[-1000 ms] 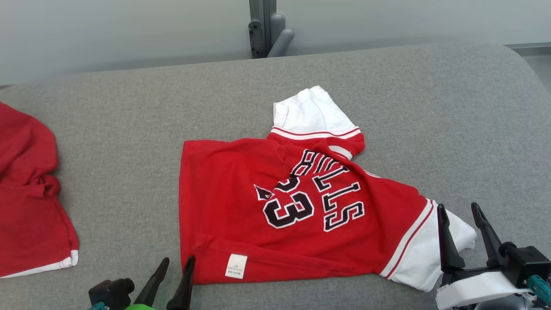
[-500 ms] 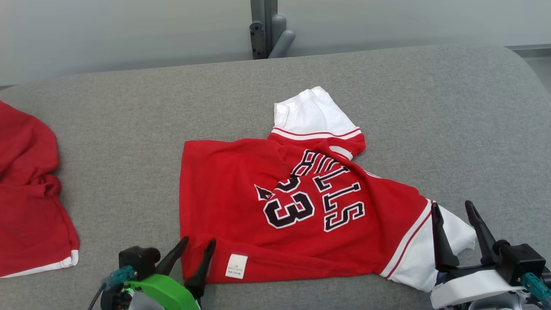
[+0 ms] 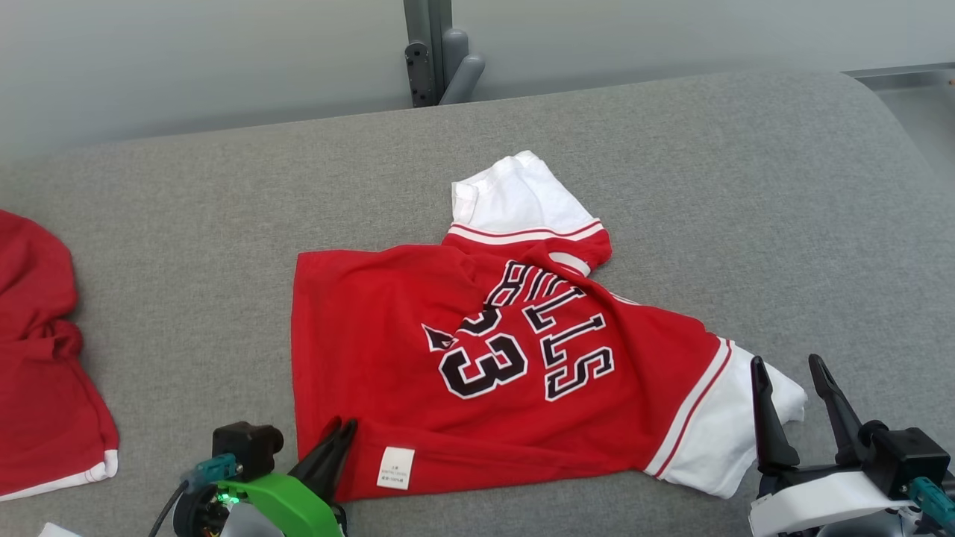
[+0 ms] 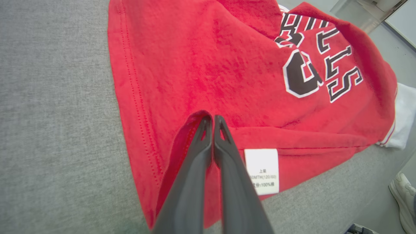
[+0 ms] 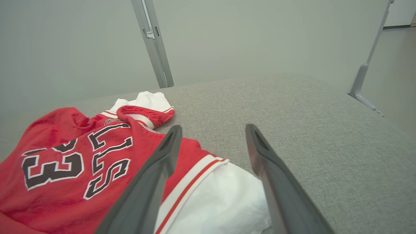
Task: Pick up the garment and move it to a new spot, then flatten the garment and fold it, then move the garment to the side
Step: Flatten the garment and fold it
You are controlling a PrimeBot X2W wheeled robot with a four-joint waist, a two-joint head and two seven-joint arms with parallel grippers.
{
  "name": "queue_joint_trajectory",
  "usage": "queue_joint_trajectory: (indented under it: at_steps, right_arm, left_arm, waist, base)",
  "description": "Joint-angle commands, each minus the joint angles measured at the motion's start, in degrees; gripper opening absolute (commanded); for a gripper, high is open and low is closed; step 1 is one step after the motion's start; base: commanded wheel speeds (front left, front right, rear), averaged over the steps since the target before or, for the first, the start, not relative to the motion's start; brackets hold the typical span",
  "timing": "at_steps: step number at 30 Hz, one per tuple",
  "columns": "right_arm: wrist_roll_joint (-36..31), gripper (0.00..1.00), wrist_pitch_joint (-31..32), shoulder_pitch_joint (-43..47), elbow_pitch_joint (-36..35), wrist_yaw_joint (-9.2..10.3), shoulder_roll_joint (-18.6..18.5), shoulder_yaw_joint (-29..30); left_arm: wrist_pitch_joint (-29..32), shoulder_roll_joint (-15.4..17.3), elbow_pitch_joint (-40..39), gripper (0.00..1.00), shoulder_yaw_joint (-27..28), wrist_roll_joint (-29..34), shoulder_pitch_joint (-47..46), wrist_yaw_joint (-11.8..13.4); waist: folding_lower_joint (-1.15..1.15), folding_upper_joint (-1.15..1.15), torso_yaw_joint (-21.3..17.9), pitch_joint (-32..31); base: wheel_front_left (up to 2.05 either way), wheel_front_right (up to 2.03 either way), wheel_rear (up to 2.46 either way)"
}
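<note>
Pinching the near hem of the red jersey: your left gripper, fingers pressed together on cloth. Your right gripper: spread wide over the white sleeve.

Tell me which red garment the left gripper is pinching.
The lettered jersey in the middle: the left gripper is shut on its hem. The plain red garment lies apart, far left.

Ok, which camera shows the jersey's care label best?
Left wrist view: the care label sits large beside the left gripper, print visible. In the head view it is a small white patch near the hem. The right wrist view faces the jersey from its white sleeve.
</note>
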State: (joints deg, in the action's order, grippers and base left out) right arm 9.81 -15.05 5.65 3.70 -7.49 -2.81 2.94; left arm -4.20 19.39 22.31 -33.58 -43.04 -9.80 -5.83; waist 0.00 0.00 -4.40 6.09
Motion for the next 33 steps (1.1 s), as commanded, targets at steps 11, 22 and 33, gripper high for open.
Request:
queue_joint_trajectory:
  at_steps: [11,22,33]
  right_arm:
    - [-0.3,1.00,-0.2,0.1,-0.1,0.00,-0.2,0.8]
    - [-0.8,1.00,-0.2,-0.2,0.1,0.00,-0.2,0.1]
    - [-1.6,1.00,-0.2,0.7,-0.5,0.00,-0.2,0.9]
  left_arm:
    - [-1.8,7.0,-11.2,0.00,-2.3,0.5,9.2,-1.0]
    - [-2.9,6.8,-9.4,0.81,-3.4,-1.7,13.1,-0.9]
    - [-5.3,6.5,-11.1,1.00,-0.2,-5.0,15.1,1.2]
  waist:
    - [0.00,0.00,2.6,0.2]
    - [0.00,0.00,3.2,0.3]
    - [0.00,0.00,2.7,-0.3]
  base:
    - [0.00,0.00,0.00]
    - [0.00,0.00,0.00]
    - [0.00,0.00,0.00]
